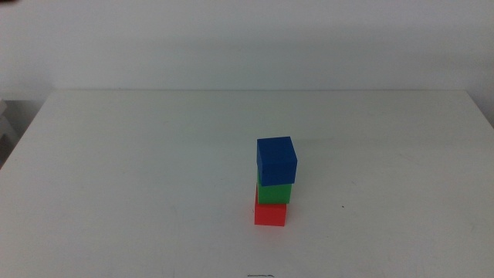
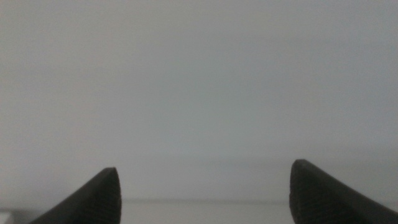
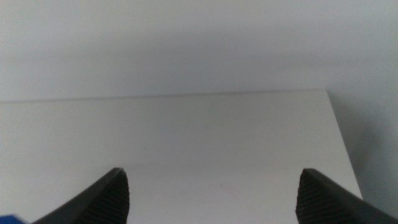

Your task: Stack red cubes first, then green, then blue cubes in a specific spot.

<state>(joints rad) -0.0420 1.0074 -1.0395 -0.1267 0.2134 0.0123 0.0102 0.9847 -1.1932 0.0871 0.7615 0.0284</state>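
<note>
A three-cube tower stands on the white table a little right of centre in the middle view. The red cube is at the bottom, the green cube rests on it, and the blue cube sits on top, turned slightly askew. Only a dark bit of my left arm shows in the middle view, at the top left corner. My left gripper is open and holds nothing, facing a blank grey wall. My right gripper is open too, with only bare tabletop between its jaws; a sliver of blue shows at that view's corner.
The table's right edge shows in the right wrist view, with a grey wall behind. A few tiny dark specks dot the tabletop right of the tower.
</note>
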